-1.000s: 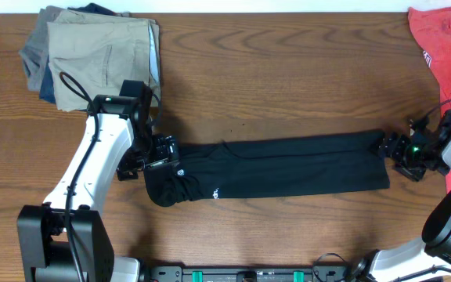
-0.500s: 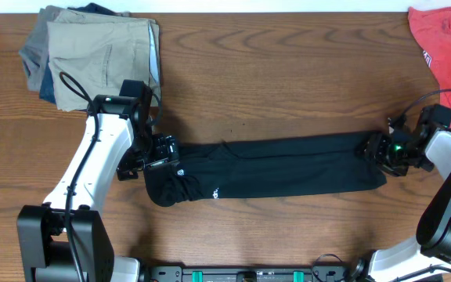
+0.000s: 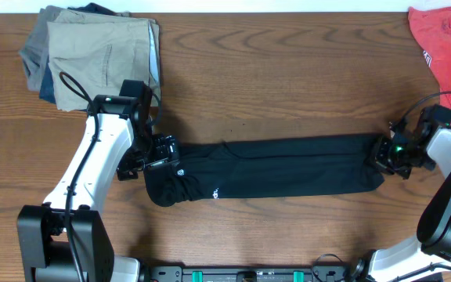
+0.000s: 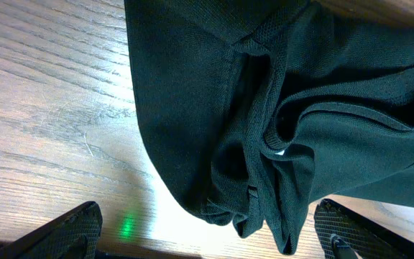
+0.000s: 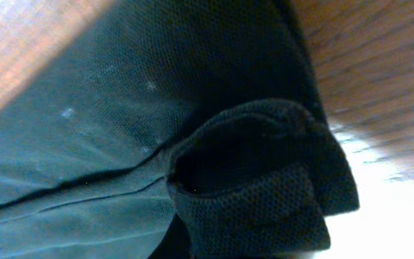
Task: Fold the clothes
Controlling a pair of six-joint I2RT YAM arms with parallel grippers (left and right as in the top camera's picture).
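Currently black garment point(image 3: 280, 166) stretched flat; left gripper point(image 4: 207, 232) spread wide over one end; right gripper point(image 3: 387, 153) at other, hold unclear.

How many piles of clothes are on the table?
3. The black garment lies stretched across the middle, a red shirt sits at the far right corner, and a stack of folded trousers sits far left. The stack may hide more pieces.

Black garment point(image 3: 280, 167): R end drawn in a little leftward vs 1 s ago.
R tool point(image 3: 387, 153): went left onto that end, then eased back right a bit.
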